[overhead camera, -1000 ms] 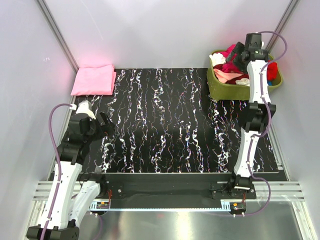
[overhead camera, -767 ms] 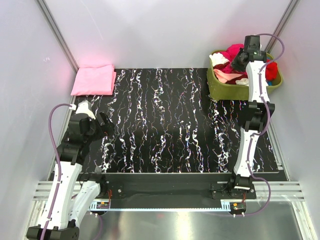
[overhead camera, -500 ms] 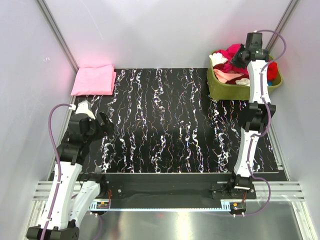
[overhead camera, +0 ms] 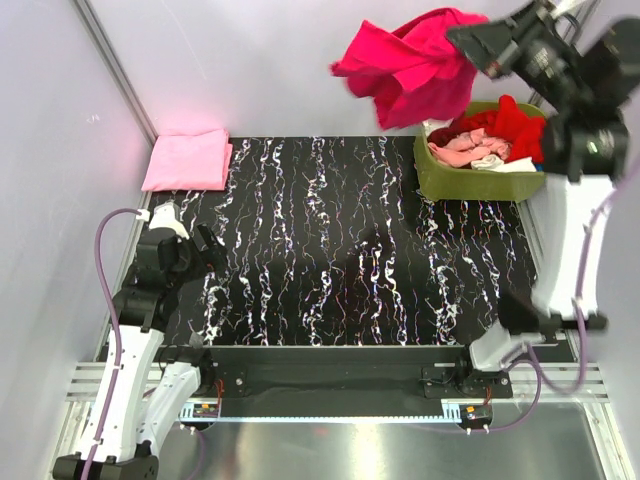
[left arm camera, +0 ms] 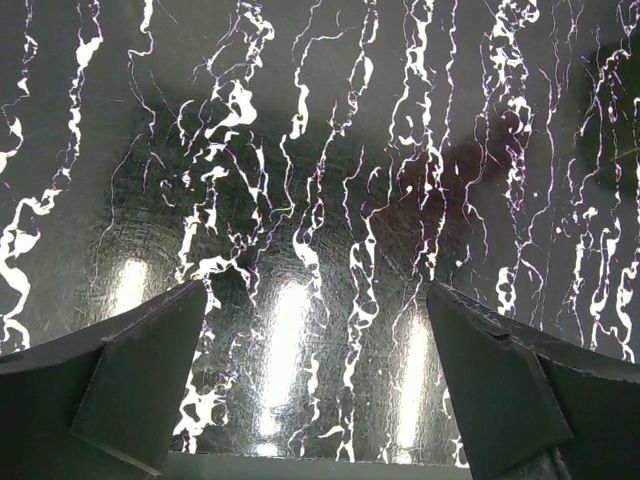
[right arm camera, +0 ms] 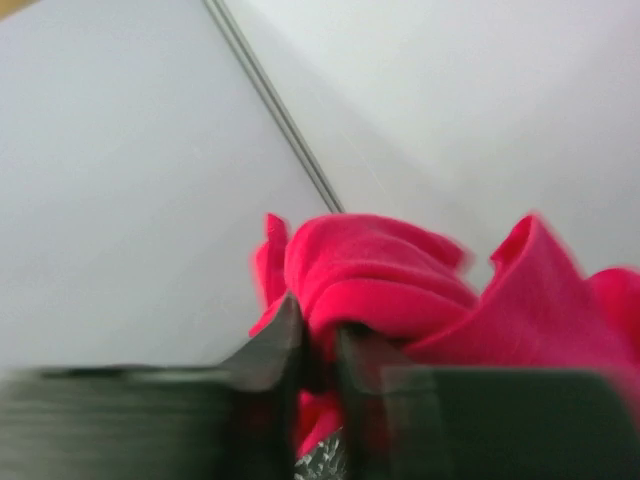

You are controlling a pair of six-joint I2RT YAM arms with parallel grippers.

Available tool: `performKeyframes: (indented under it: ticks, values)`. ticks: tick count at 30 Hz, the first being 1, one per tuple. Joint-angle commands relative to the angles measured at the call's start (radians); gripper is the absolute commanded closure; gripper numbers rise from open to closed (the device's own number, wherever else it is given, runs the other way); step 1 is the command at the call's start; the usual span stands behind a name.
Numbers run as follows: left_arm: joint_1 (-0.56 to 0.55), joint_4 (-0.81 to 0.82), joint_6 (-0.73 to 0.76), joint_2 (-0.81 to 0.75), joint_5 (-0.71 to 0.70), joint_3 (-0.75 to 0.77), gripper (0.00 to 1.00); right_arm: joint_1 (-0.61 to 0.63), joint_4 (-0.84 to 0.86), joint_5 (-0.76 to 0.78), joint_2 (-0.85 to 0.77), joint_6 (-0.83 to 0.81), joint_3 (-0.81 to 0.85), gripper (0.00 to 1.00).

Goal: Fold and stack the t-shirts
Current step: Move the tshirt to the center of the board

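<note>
My right gripper [overhead camera: 470,42] is shut on the bright magenta-pink t-shirt [overhead camera: 408,65] and holds it high in the air, left of the basket. In the right wrist view the cloth [right arm camera: 400,285] bunches between my near-closed fingers [right arm camera: 275,350]. A folded light pink t-shirt [overhead camera: 187,159] lies at the table's far left corner. Red, salmon and white shirts [overhead camera: 487,135] lie piled in the basket. My left gripper [overhead camera: 207,250] is open and empty low over the black marbled table [left arm camera: 320,200] at the near left.
The olive-green plastic basket [overhead camera: 440,178] stands at the far right corner of the table. White walls with metal rails close in the back and both sides. The black marbled mat [overhead camera: 350,250] covers the table between the arms.
My right arm has risen sharply and pulled the magenta-pink t-shirt up out of the basket, swinging it up and to the left. The left arm has not moved.
</note>
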Motion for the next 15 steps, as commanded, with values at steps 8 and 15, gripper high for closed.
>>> performKeyframes:
  ticks: [8, 15]
  values:
    - [-0.011, 0.008, -0.019, 0.009, -0.074, 0.013, 0.01, -0.058, -0.381, 0.460, -0.115, -0.091, -0.850, 0.00]
    - [-0.054, -0.009, -0.030, 0.052, -0.056, 0.026, 0.03, -0.077, -0.342, 0.449, -0.259, -0.114, -1.162, 0.00]
